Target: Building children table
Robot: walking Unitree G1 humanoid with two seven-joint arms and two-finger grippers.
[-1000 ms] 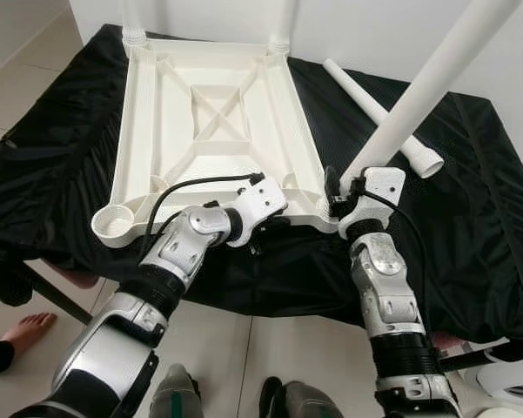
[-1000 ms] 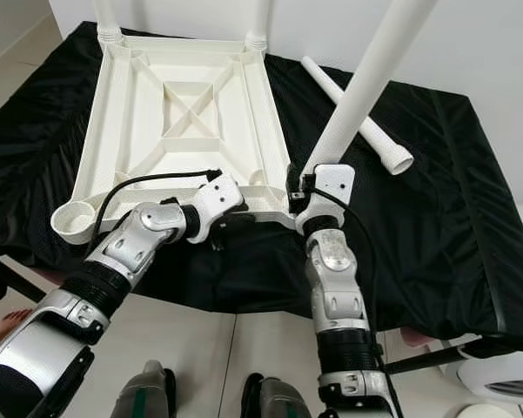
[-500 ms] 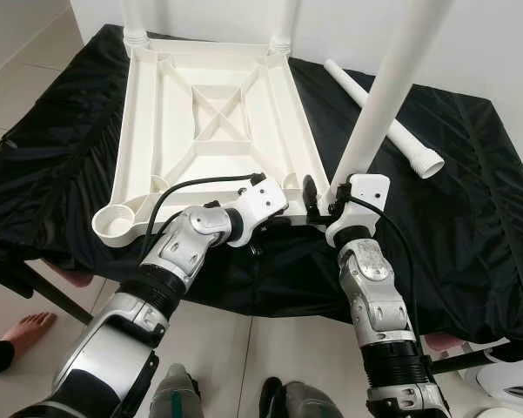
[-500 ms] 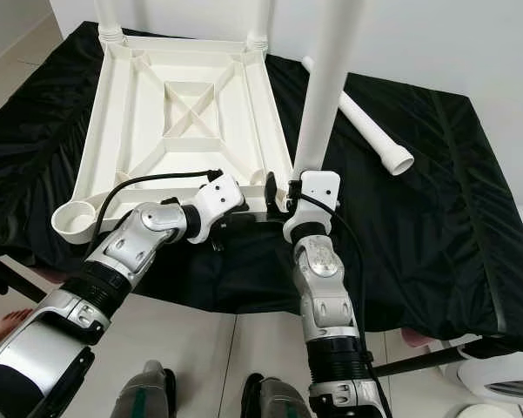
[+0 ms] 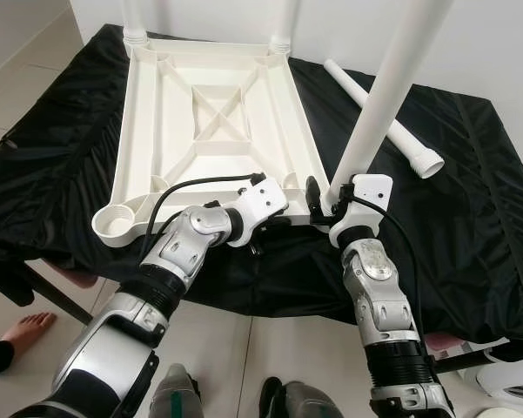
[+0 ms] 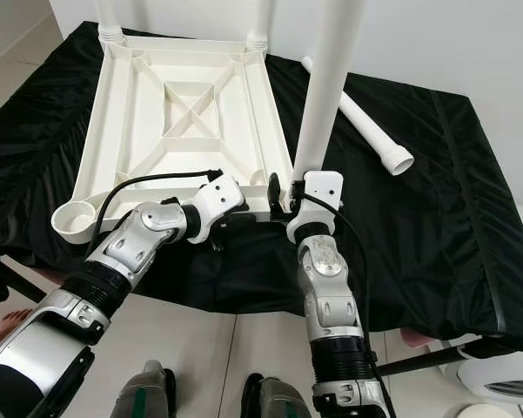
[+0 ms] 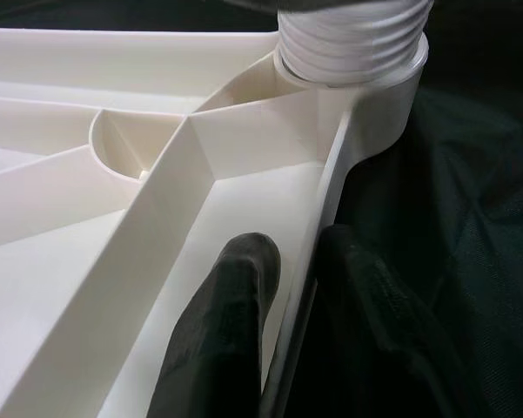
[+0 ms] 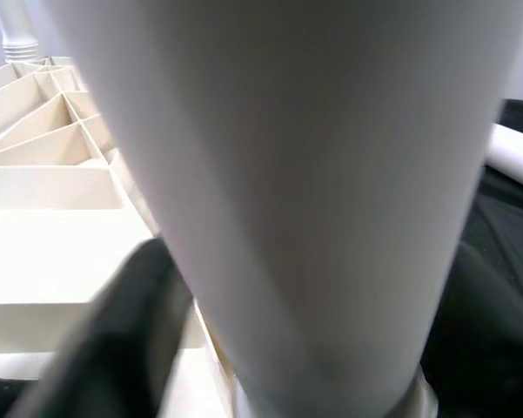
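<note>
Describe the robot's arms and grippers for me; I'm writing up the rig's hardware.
Both arms are silver metal segments joined by ribbed black collars, each ending in a white plastic wrist housing. A thin black cable loops from the left forearm to the left gripper, and another runs along the right forearm to the right gripper. Each gripper has long, smooth, rounded black fingers.
</note>
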